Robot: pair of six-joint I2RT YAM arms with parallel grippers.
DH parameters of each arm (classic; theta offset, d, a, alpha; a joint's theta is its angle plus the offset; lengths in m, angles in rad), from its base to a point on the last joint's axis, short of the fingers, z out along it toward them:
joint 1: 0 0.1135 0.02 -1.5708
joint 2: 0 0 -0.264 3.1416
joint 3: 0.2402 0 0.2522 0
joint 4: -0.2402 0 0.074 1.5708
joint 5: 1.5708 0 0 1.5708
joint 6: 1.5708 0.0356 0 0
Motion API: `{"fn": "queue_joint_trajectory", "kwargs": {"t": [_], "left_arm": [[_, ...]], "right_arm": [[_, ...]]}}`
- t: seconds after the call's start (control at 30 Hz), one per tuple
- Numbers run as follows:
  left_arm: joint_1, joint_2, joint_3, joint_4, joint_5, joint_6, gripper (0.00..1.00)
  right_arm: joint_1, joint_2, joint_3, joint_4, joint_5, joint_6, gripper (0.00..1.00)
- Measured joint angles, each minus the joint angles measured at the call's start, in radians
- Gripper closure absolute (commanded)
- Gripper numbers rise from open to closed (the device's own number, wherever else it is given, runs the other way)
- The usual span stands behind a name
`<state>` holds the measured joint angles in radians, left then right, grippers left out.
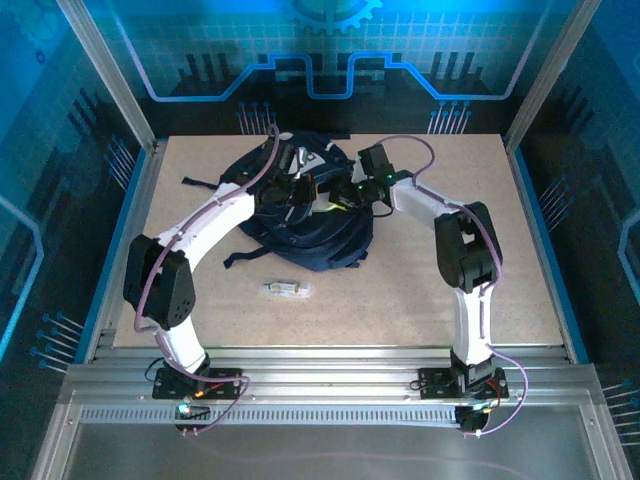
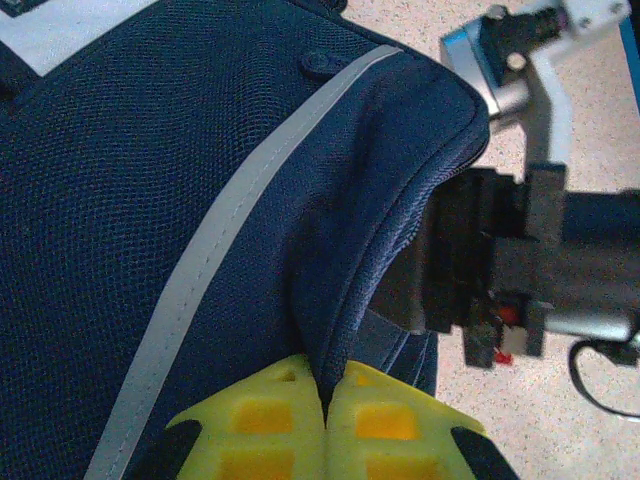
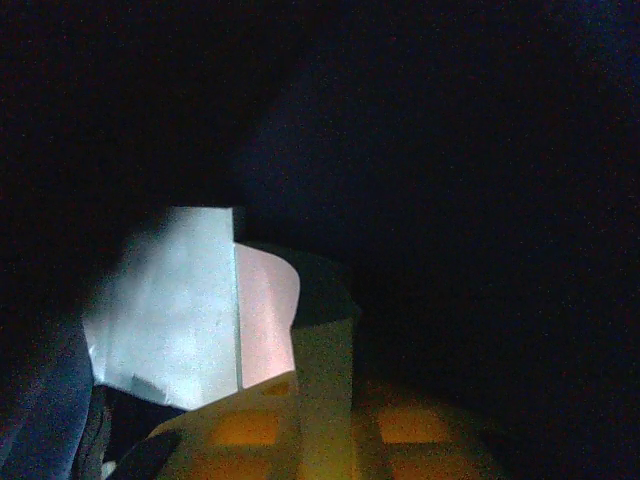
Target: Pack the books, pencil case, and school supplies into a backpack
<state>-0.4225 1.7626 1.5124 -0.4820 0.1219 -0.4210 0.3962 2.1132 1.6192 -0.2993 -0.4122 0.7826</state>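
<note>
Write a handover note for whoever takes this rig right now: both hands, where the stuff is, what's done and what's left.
Left hand: shut on the backpack fabric by its opening.
Right hand: inside the backpack, fingers either side of a yellow-green flat item; I cannot tell if it grips.
Pale-blue flat item: inside, beside the yellow-green one.
Clear tube: on the table, in front of the backpack.
Done: those two flat items are in.
Left: pack the tube, then check the rest inside.
</note>
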Motion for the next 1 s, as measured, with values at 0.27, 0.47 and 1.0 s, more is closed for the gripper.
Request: {"fn": "queue_joint_trajectory", "kwargs": {"t": [0.27,0.47,1.0], "left_arm": [[0.001,-0.006,-0.002,0.025,0.004,-0.018,1.0],[0.0,-0.01,-0.002,0.044,0.024,-0.025,1.0],[-0.006,-0.016,-0.002,0.038,0.049,-0.026,1.0]], "right_arm": [[0.003,0.039,0.1,-0.05,0.055,-0.016,0.31],[-0.001,-0.027,0.097,-0.15,0.121,-0.093,0.22],[-0.05,-0.247,-0.079,-0.275,0.262,-0.206,0.77]]}}
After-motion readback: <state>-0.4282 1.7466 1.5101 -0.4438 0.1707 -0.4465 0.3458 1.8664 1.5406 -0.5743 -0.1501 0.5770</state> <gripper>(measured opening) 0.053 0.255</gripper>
